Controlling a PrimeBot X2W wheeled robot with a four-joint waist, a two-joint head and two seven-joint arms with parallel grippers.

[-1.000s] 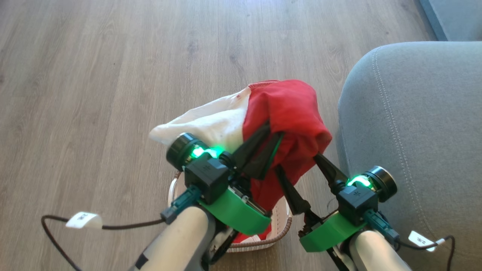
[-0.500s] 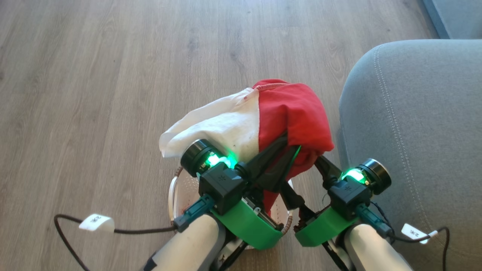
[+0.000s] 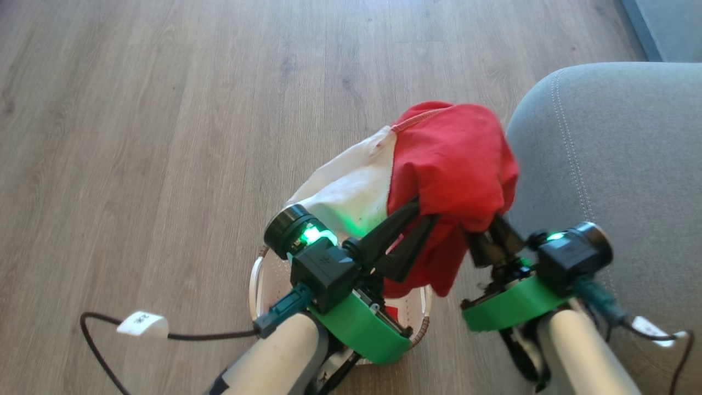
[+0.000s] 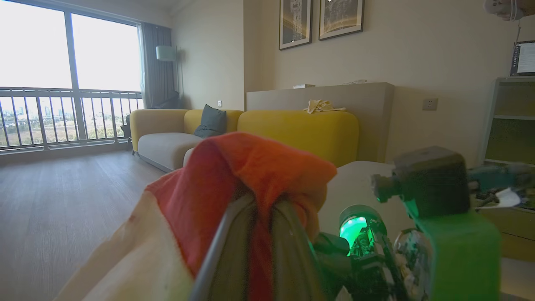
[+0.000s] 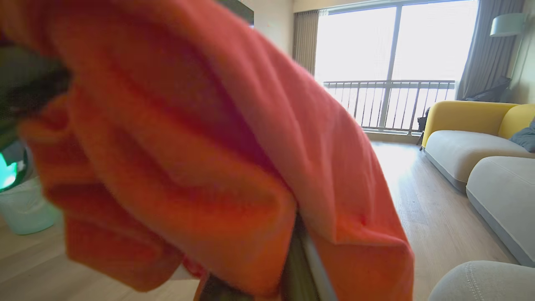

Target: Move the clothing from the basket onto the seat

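Observation:
The clothing, a red garment with a white part, hangs bunched above the basket, whose cream rim peeks out under my arms. My left gripper is shut on the garment's underside; in the left wrist view red fabric is pinched between its fingers. My right gripper reaches up into the red folds from the right, its fingers together and shut on the cloth. In the right wrist view the clothing drapes over its fingers. The grey seat lies just to the right, close to the garment.
Wooden floor stretches ahead and to the left. Black cables with white tags trail by both forearms. A yellow sofa and a wall stand across the room, and a pale grey sofa sits near the window.
The garment has risen and shifted right towards the seat, its lower end now out of the basket. My right gripper closed on the fabric and swung right.

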